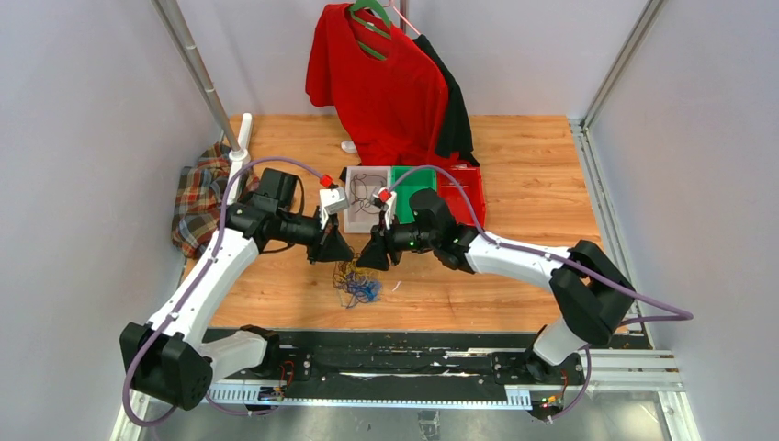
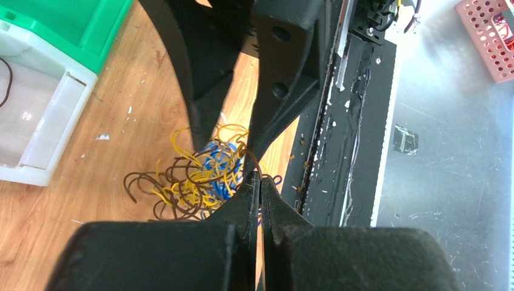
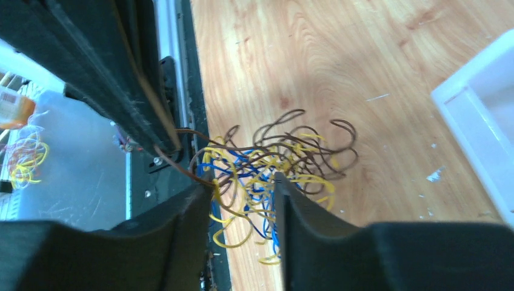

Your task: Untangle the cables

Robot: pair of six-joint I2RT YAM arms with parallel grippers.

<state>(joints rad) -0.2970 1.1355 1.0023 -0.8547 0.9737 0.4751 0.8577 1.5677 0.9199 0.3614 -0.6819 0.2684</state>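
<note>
Cables (image 1: pixel 356 287): dark, blue and yellow tangle hanging above table (image 1: pixel 514 276), near front edge, below both grippers. Left gripper (image 2: pixel 260 182): fingers pressed together, pinching dark strand of cables at tips. Right gripper (image 3: pixel 243 185): fingers spread, tangle visible through gap

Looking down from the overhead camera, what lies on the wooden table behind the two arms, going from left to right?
plaid cloth → white bin → green bin → red bin
</note>
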